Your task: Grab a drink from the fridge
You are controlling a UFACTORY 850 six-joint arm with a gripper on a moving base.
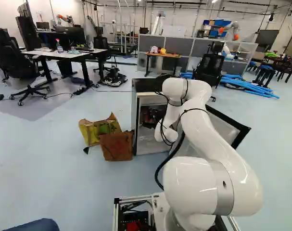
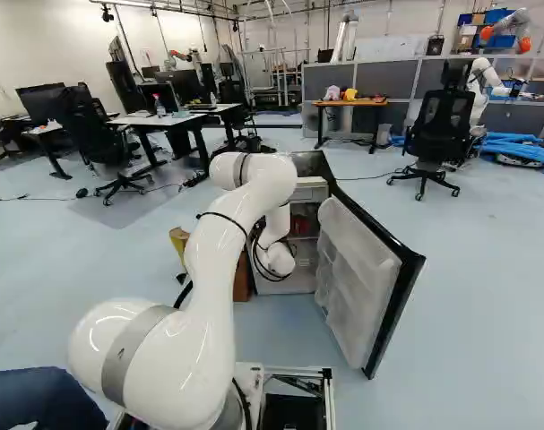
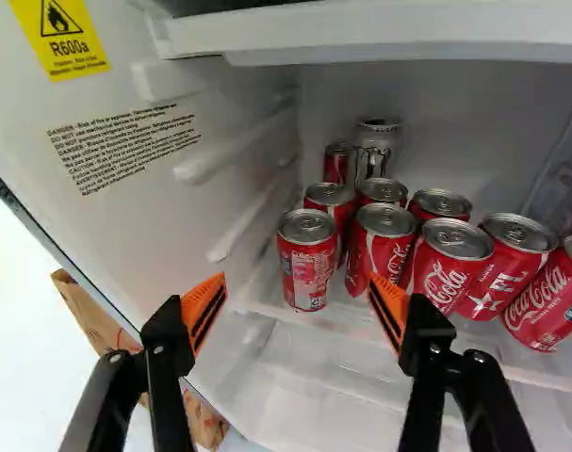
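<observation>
- Jaws: wide open, nothing btwn; orange pads [image 3: 204, 306] face each other, short of the cans.
- Shelf [image 3: 337, 330]: its front edge is just ahead; prob. keep fingertips above it on approach.
- Front can [image 3: 306, 259] = likely pick: upright on shelf, nearest the side wall [image 3: 177, 188], front of its row. Prob. full, so fairly heavy for size; thin metal, stiff if sealed but dents w/ a hard squeeze; slick if cold/damp. Best hold: mid-body, one pad per side, clear of the tab; lift straight, then back out.
- Can next to it [image 3: 378, 245]: close by, so the pad on that side needs care or it may tip a neighbour.
- Back cans, incl. silver one [image 3: 375, 151]: boxed in behind others, poor 1st choice.
- Wrist view only: indiv. cans, tabs, gaps & pad posn. Base views: cans just a red patch, jaws hidden by the arm [image 1: 208, 125].
- Base views only: door [image 2: 361, 278] swung wide beside the arm, i.e. a bump risk on exit; wrist view misses it.
- Left base view also shows brown box [image 1: 118, 146] fully; right base view mostly hides it behind the arm.
</observation>
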